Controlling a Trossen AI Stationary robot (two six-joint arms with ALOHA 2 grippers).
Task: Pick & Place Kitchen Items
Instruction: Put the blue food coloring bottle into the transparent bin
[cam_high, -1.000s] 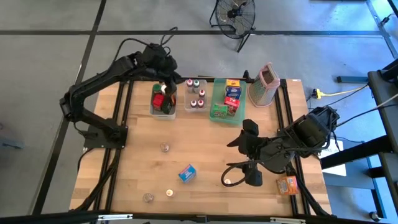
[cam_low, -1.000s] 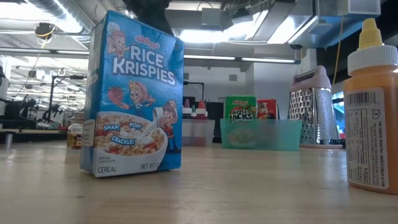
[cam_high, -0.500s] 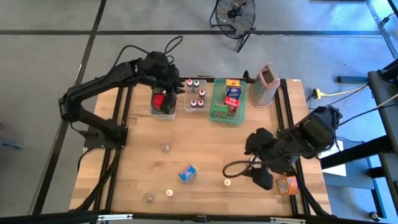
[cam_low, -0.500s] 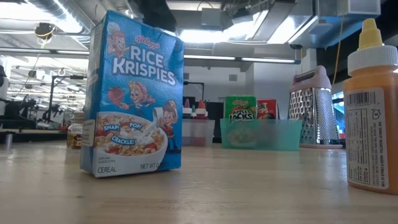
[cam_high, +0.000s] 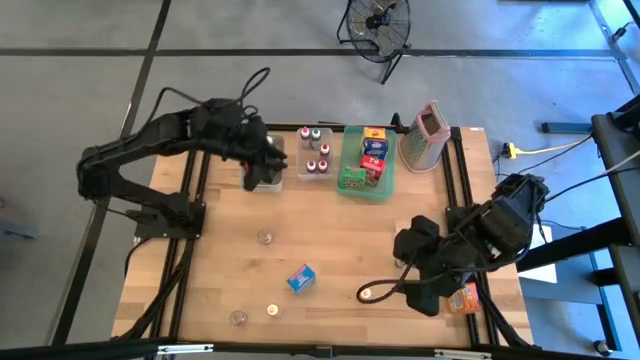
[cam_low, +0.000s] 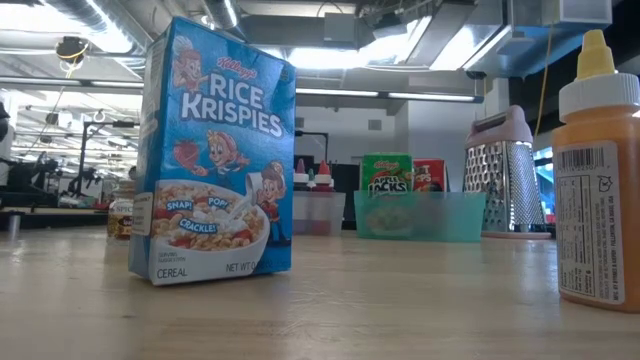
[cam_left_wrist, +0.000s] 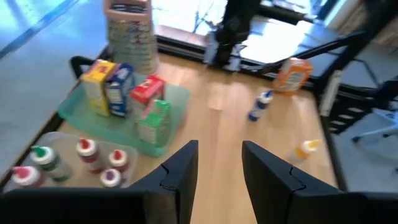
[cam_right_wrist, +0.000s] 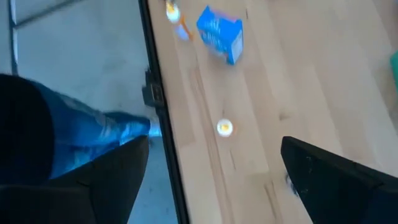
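Low view: blue cereal box (cam_low: 213, 152) stands upright on the table, front face legible. Top of the panel reads "Kellogg's"; below it, in large white letters, "RICE KRISPIES". On the bowl picture: "SNAP!", "POP!", "CRACKLE!". Bottom edge reads "CEREAL" at left and "NET WT" at right, figures after it not legible.

Green box (cam_low: 386, 172) in the teal tray (cam_low: 420, 216) shows "JACKS"; the word above it is too small to read.

Orange bottle (cam_low: 599, 182) at the right edge carries a white label with a barcode and fine print, unreadable.
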